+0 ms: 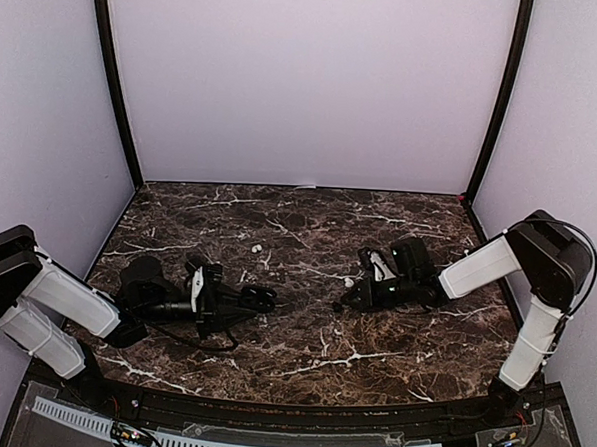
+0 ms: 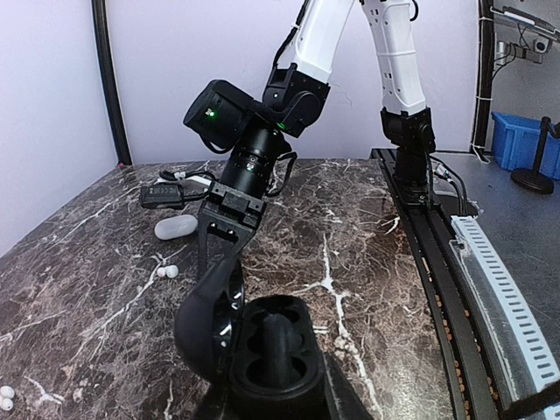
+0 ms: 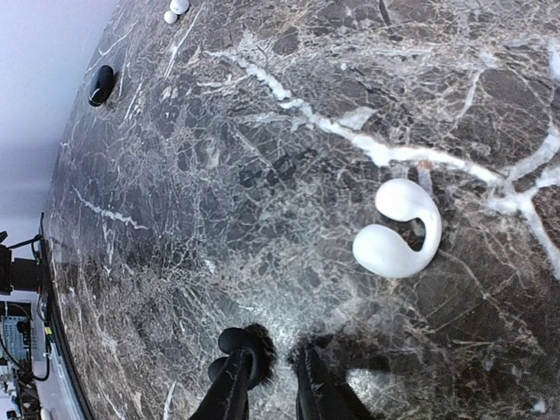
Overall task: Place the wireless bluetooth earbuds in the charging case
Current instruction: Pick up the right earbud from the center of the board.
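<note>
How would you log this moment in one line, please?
left pincer: shut on open black charging case | right pincer: low over table, grip unclear | white earbud: lying on table near right pincer

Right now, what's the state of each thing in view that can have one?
black charging case: lid open, both wells empty, held.
left gripper: shut on the black charging case.
white earbud: loose on table, not cased.
right gripper: jaws nearly together near table; grip unclear.
</note>
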You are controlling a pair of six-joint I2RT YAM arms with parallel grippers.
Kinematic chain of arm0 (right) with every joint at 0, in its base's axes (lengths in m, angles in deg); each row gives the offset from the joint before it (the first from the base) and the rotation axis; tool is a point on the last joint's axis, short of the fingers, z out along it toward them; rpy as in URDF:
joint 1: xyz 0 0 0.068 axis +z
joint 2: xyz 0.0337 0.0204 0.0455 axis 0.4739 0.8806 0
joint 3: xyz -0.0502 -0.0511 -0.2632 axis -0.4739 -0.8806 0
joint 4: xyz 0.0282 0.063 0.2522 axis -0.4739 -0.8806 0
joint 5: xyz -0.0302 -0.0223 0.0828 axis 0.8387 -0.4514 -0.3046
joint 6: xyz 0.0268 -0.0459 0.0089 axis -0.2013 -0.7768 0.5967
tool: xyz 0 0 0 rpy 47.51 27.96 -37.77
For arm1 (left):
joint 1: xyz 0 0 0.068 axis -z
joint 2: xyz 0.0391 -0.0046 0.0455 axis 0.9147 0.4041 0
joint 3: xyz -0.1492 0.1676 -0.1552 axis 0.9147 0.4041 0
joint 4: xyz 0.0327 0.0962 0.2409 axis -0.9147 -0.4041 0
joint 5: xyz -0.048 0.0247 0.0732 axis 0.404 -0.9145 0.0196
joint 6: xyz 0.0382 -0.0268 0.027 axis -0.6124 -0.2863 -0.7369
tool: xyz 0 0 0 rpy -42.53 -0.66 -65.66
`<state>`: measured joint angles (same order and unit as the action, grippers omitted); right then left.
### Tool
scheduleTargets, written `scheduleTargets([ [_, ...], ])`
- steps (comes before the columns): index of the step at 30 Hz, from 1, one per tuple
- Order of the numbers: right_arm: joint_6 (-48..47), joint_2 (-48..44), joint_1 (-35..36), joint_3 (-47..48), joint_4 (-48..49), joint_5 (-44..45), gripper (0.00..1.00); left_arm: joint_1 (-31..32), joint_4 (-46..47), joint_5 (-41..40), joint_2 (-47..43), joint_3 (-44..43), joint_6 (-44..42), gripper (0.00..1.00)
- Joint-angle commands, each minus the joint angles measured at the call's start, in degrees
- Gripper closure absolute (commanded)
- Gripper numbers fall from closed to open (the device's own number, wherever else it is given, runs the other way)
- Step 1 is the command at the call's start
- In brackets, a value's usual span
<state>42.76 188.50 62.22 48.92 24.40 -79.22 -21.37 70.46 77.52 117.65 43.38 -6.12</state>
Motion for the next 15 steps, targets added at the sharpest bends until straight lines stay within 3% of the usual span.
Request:
scheduleTargets([
  [1,-0.73,1.06,0.87,0.74,-2.59,0.78,0.79,0.13,-0.19,0.02,-1.36,0.66,-0.55,0.86],
  [15,-5.36,0.34,5.27,4.65,-12.7,10.11,0.78,0.13,-0.29,0.1,-1.58,0.67,-0.44,0.86],
])
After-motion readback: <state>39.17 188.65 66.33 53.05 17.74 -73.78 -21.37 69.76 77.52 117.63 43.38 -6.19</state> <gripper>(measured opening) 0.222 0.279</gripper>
